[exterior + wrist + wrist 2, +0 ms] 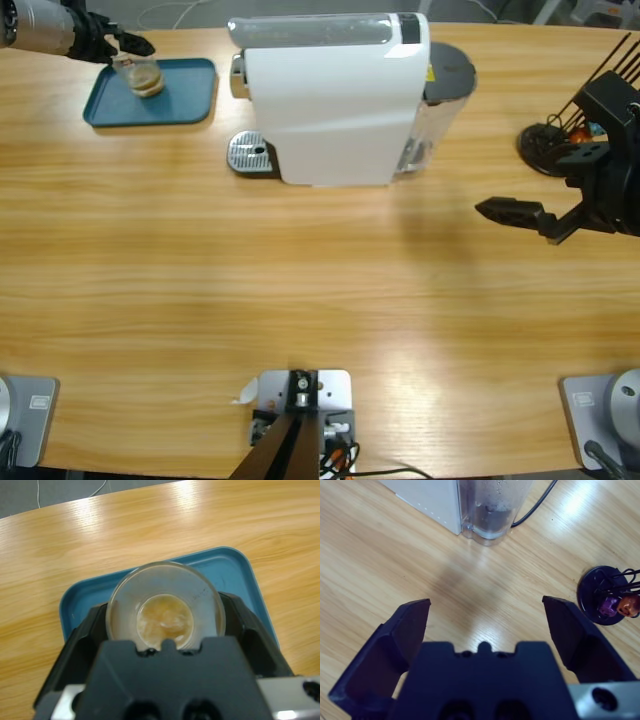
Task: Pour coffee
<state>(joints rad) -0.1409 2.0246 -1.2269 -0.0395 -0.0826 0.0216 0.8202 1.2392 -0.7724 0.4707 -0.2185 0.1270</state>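
Right pincer (515,217) hangs wide open, empty, over the table (300,290). Far left, left pincer (165,630) clamps a glass (165,611) of coffee (165,621) above the blue tray (240,575).

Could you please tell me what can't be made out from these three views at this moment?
- Glass with the coffee in the left gripper: whether its base rests on the blue tray or hangs above it; in the left wrist view the gripper body hides the underside.
- Capsule stand: cut off by the edge in the right wrist view, partly covered by the right gripper's arm in the high view.
- Coffee machine spout: hidden beneath its white housing.
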